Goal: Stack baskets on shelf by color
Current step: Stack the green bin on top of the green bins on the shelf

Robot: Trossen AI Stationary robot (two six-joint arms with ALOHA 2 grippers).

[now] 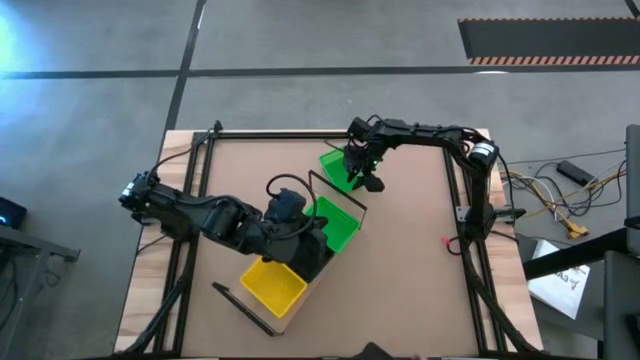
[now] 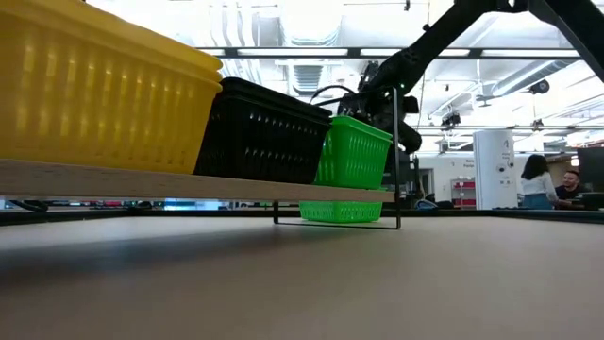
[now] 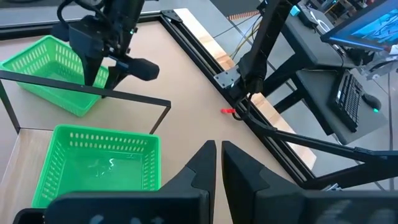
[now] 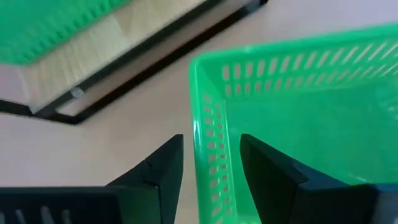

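Observation:
The shelf (image 1: pixel 300 300) lies slantwise on the table, its board carrying a yellow basket (image 1: pixel 272 285), a black basket (image 2: pixel 264 132) and a green basket (image 1: pixel 338 226) in a row. A second green basket (image 1: pixel 333 167) sits on the tabletop past the shelf's far end frame. My right gripper (image 4: pixel 211 142) is open at this basket's near corner, one finger outside its wall (image 4: pixel 208 174) and one inside, with gaps showing on both sides. My left gripper (image 3: pixel 217 155) is shut on nothing, hovering over the shelf beside the shelf's green basket (image 3: pixel 93 165).
Black rails (image 1: pixel 470 250) frame the tabletop. A small red thing (image 1: pixel 447 241) lies by the right rail. Bare tabletop shows between the shelf and the right rail. Cables and a keyboard lie off the right edge. People (image 2: pixel 538 179) sit in the room beyond.

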